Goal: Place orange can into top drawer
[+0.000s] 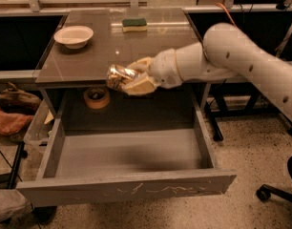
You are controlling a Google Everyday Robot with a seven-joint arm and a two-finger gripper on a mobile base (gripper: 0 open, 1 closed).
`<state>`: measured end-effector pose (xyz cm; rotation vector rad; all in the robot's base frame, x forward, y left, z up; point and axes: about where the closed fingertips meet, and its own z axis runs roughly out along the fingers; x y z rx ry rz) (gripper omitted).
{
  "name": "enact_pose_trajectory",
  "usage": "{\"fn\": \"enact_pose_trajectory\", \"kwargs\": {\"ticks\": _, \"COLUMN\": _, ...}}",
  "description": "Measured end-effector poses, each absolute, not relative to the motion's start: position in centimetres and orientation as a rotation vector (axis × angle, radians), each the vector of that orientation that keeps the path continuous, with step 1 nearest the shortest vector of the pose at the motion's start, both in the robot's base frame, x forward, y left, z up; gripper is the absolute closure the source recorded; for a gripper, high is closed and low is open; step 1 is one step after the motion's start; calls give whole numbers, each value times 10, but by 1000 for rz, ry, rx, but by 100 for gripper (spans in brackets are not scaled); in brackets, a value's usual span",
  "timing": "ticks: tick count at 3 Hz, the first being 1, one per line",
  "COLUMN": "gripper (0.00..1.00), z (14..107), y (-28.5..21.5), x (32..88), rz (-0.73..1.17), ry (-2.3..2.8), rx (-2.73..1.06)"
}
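Note:
The orange can [118, 76], shiny gold-orange and brown, is held on its side in my gripper [131, 78]. The gripper's cream fingers [140, 86] are shut on the can. It hangs at the front edge of the tabletop, above the back of the open top drawer [131, 156]. The drawer is pulled far out, with a smooth grey floor and a scratched front panel [127, 190]. My white arm [241, 61] reaches in from the right.
On the brown tabletop [98, 46] sit a white bowl [74, 35] at the left and a green-and-yellow sponge [135, 25] at the back. A tan tape roll [97, 98] lies inside the drawer, at its back left. A chair base [275, 190] stands at the right, clutter [12, 111] at the left.

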<state>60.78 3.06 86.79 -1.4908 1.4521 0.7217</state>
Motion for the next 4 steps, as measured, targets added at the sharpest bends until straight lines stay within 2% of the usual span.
{"fn": "enact_pose_trajectory", "kwargs": {"ticks": 1, "gripper": 100, "z": 805, "y": 30, "x": 578, "rz": 754, "ry": 1516, "rx": -1475}}
{"fn": "enact_pose_trajectory", "kwargs": {"ticks": 3, "gripper": 100, "z": 782, "y": 30, "x": 583, "rz": 764, "ry": 1542, "rx": -1469}}
{"fn": "enact_pose_trajectory", "kwargs": {"ticks": 4, "gripper": 100, "z": 716, "y": 27, "x": 594, "rz": 764, "ry": 1663, "rx": -1429}}
